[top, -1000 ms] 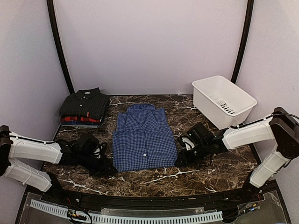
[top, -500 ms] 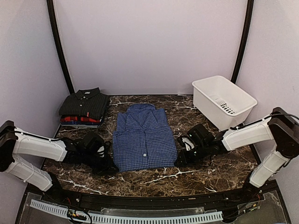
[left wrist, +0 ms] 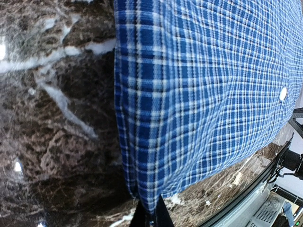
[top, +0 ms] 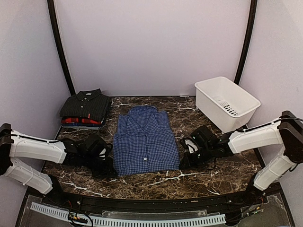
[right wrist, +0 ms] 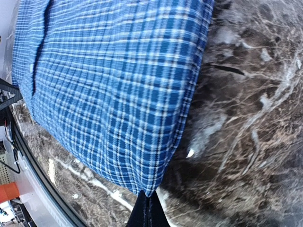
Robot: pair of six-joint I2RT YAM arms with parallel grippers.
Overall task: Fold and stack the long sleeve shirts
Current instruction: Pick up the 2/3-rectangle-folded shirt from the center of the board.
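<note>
**Both pincers nip the near corners of the blue shirt**

The left pincer (top: 110, 168) is closed tight on the near left corner of the blue shirt (top: 146, 144). In the left wrist view its jaws meet on the tip of the hem, and the checked cloth spreads up and away from them. A white button (left wrist: 283, 93) sits on the cloth far off to that pincer's right.

The right pincer (top: 182, 163) is closed the same way on the near right corner. In the right wrist view the hem runs down to a point that vanishes between its narrow jaws.

The shirt lies flat between the two pincers, folded to a neat rectangle, buttoned front up. Its collar is at the end farthest from both of them. Both arms lie low over the marble table (top: 199, 182), reaching in from either side.

Beyond the left pincer, towards the back and to its outer side, is a pile of folded shirts, well apart from it. The dark check shirt (top: 86, 105) is on top, collar showing, and the red shirt (top: 80, 121) is an edge just under it. A thin strip of blue cloth shows below the red one.

Beyond the right pincer, back and to its outer side, stands a white basket (top: 226, 101). It is apart from the blue shirt.
</note>
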